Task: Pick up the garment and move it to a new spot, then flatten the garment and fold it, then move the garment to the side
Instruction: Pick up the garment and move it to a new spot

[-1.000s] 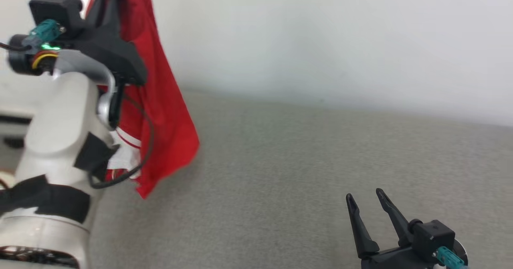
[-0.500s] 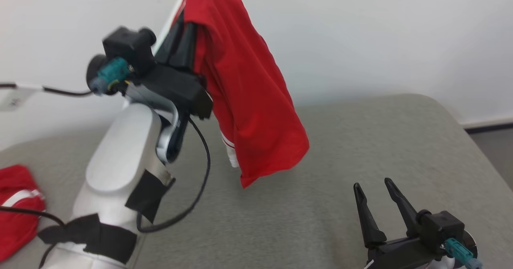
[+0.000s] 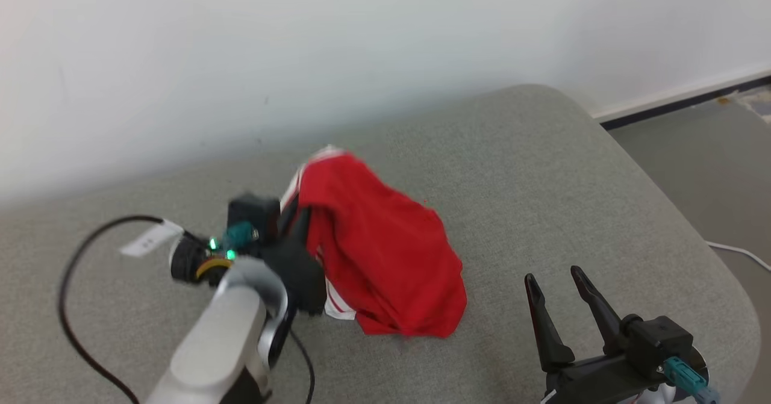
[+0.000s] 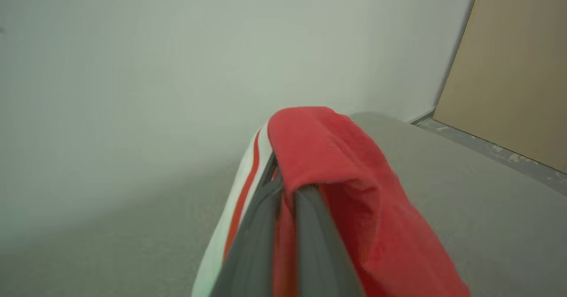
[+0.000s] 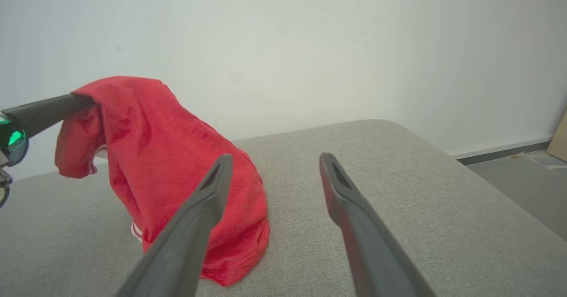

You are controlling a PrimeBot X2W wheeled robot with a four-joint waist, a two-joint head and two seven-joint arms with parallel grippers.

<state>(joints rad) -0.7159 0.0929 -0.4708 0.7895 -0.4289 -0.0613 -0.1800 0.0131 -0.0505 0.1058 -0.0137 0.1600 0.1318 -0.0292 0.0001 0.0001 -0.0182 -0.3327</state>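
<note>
Left tool (image 4: 287, 195) is pinching tight on a fold of the red garment (image 3: 385, 259) with white side stripes. The cloth is draping over its dark fingers and the lower edge is resting on the grey bench (image 3: 542, 169), near the middle. Right tool (image 3: 553, 274) is sitting low at the garment's right, apart from it, fingers spreading wide and holding nothing. A white tag (image 3: 147, 242) is hanging on the left arm's black cable (image 3: 62, 295), its writing too blurred to read.

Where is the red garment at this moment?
In the head view the red garment hangs centre from the shut left end effector, its lower end on the grey cushion, left of the open right end effector.
</note>
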